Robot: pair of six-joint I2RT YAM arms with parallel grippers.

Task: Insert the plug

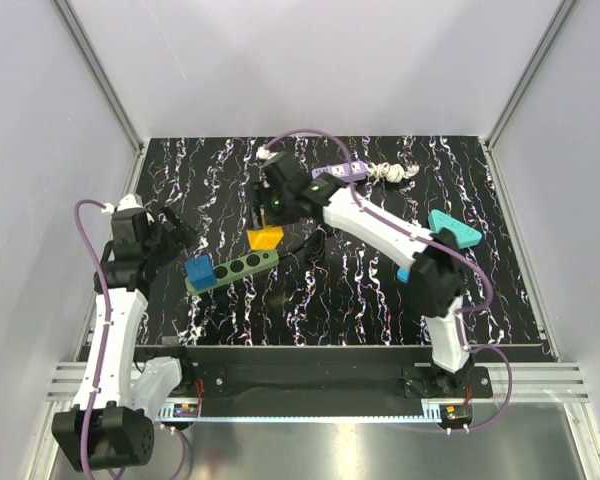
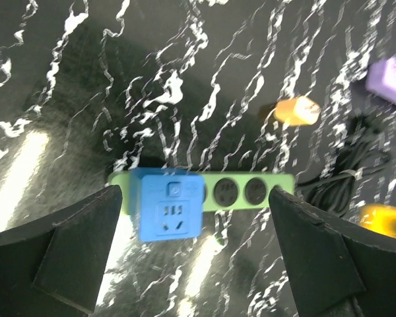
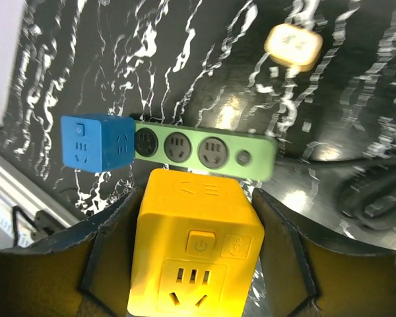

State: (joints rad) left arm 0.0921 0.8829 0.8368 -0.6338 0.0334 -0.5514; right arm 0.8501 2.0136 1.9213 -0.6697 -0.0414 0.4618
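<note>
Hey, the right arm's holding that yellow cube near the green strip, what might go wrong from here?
1. The yellow cube adapter in the right gripper is wide; next to the blue cube adapter it may bump that instead of seating.
2. The left gripper is open and off the green power strip, so pushing down could slide the strip.

Two cube adapters are counted: one blue cube adapter and one yellow cube adapter. Two strips are seen: one green power strip toward the left edge of the counter, with three uncovered sockets, and one purple power strip at the far edge. One orange plug and one black cable are counted.
</note>
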